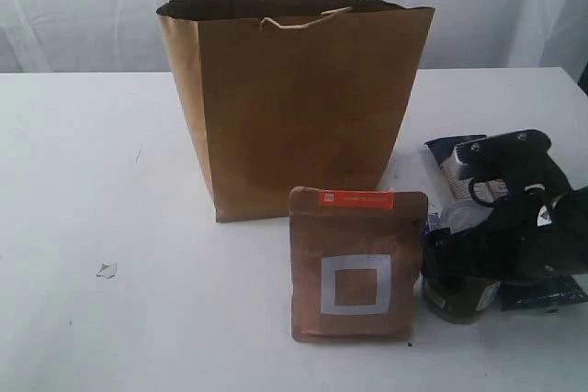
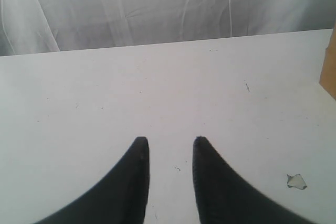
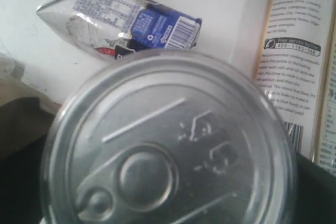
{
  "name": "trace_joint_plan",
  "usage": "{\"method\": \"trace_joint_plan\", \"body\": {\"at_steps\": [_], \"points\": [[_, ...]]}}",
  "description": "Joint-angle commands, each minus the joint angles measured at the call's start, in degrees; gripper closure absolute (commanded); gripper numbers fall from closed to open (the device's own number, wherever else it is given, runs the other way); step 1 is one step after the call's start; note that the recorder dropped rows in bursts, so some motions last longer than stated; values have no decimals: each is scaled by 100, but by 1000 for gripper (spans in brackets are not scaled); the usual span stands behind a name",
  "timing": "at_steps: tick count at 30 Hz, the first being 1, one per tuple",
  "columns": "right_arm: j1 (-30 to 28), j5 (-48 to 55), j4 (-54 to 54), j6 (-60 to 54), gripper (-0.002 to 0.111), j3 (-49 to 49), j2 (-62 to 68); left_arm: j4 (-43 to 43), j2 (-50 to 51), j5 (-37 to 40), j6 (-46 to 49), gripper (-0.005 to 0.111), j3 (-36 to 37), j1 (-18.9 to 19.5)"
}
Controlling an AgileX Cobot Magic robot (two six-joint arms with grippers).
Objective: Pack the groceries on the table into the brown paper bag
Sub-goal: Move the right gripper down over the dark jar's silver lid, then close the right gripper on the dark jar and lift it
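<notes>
Left pincer (image 2: pixel 170 140) part-open, empty; right pincer (image 1: pixel 473 259) wide-open astride silver lid (image 3: pixel 168 145), near "free service hotline" packet (image 3: pixel 294 77).

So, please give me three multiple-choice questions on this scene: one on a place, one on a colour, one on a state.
1. Where does the brown pouch stand?
A inside the paper bag
B in front of it
C behind it

2. What colour is the square on the pouch?
A green
B black
C white

3. The bag is:
A upright and open
B lying flat
C folded shut

Answers:
1 B, the pouch stands nearer the camera than the bag.
2 C, the outline is white.
3 A, its dark mouth shows on top.
</notes>
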Motion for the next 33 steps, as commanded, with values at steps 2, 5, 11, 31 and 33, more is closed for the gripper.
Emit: {"method": "trace_joint_plan", "body": {"at_steps": [2,5,11,31,33], "points": [[14,-862,23,91,13,383,-96,-69,-26,0,-9,72,13,22],[14,-1246,23,132,13,580,-86,-69,-26,0,-9,72,13,22],[14,-2321,23,267,13,1063,-86,-69,-26,0,-9,72,13,22],[352,-3274,10,517,14,1431,419,-69,-26,0,-9,72,13,22],[352,-3274,10,517,16,1431,521,-69,-26,0,-9,72,13,22]]}}
